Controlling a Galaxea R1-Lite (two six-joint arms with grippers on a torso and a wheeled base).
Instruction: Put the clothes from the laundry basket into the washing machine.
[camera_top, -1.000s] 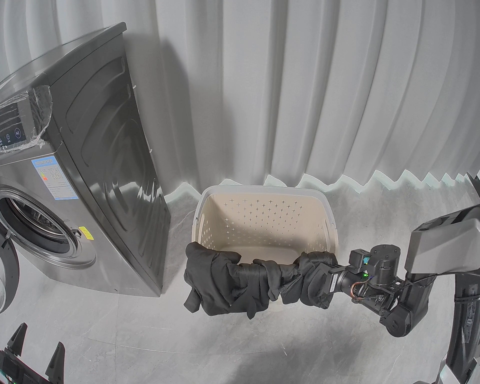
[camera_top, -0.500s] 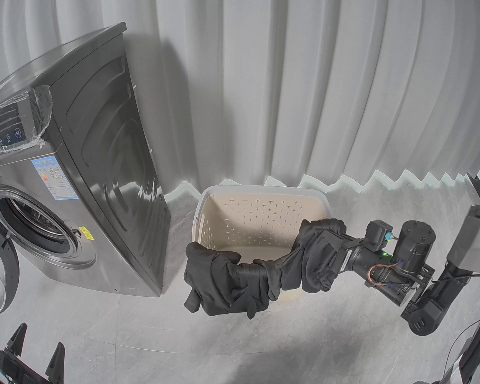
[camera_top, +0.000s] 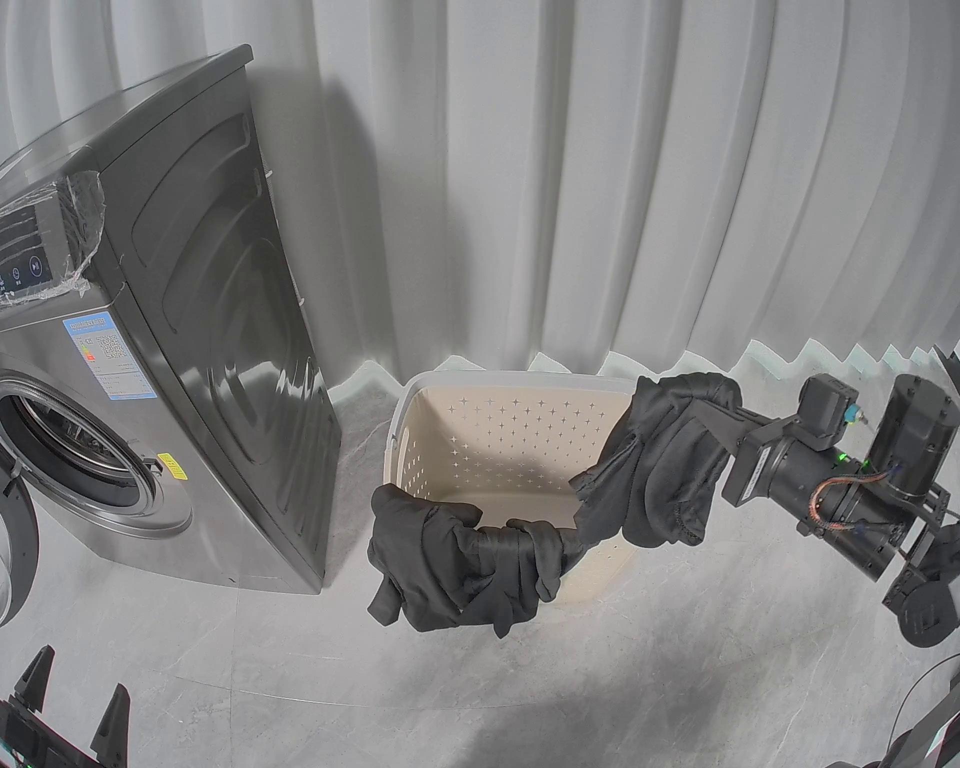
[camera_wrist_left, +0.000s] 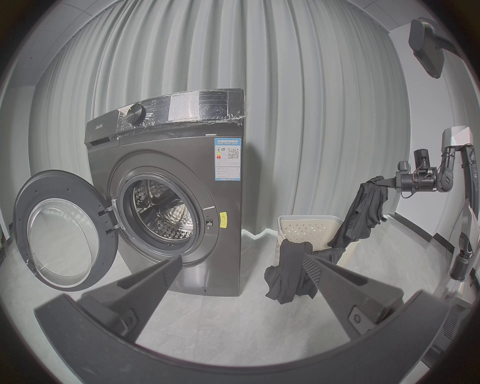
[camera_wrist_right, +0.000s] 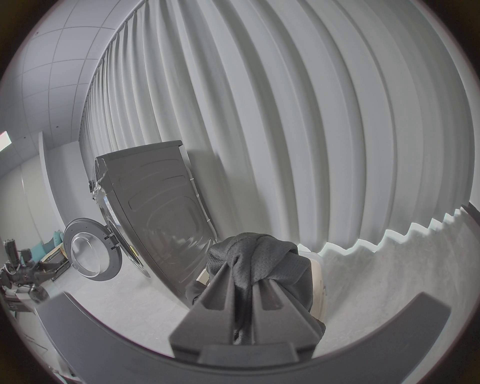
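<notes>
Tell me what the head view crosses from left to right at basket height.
Grey metal washing machine → cream perforated plastic laundry basket → right gripper, clamped on the black fabric garment that drapes back over the basket's near rim.

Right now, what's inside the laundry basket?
The basket shows bare walls and floor. A dark garment hangs over its front rim, held up by the right pincer; the floor behind that rim is hidden.

A curtained laundry corner with washing machine (camera_top: 200, 330) and basket (camera_top: 520, 379)
</notes>
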